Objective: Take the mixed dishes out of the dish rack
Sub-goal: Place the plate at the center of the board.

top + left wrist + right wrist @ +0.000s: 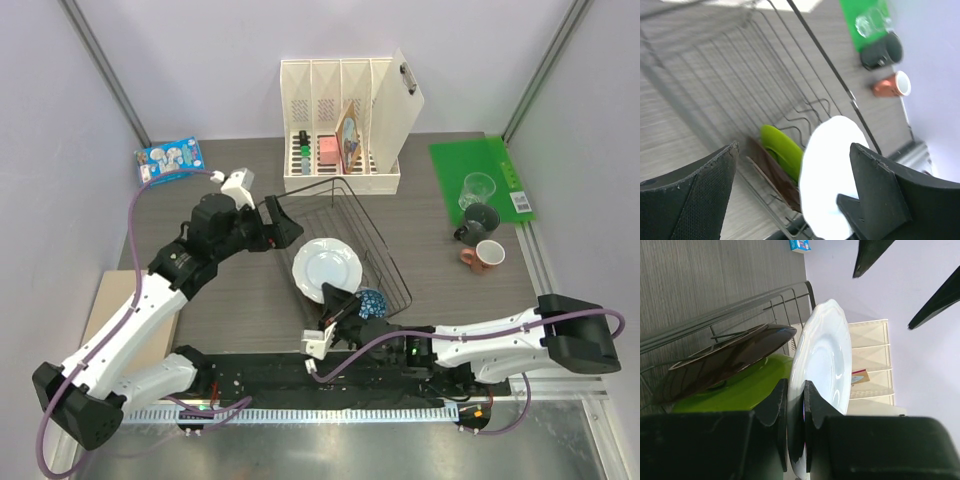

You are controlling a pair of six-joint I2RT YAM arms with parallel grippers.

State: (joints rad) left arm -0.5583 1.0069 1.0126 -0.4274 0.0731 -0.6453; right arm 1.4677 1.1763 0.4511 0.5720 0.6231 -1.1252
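the white plate [327,267] is held nearly flat over the 6 o'clock end of the dish rack [350,215], its face tipped up toward the top camera. the right tool [336,299] has it by the rim at the plate's own 6 o'clock. in the right wrist view both fingers [775,410] are pressed tight onto the thin edge, one on each face.

just behind the white plate the lime-green plate [735,390] leans among the prongs, and behind that a dark plate [730,360] (only its brownish back shows). the blue patterned bowl [373,298] sits at the rack's 5 o'clock corner, right beside the right tool.

the left tool [284,223] hovers at the rack's 9 o'clock side, spread wide with nothing between its fingers.

out at 3 o'clock, well apart from the rack, the clear glass [478,187] stands on a green mat [450,160]. the dark grey mug [480,219] is at the mat's near edge, and the pink mug [488,255] lies on the bare surface [250,300] at 6 o'clock of the dark grey mug. a cream file holder [340,90] stands just beyond the rack at 12 o'clock.
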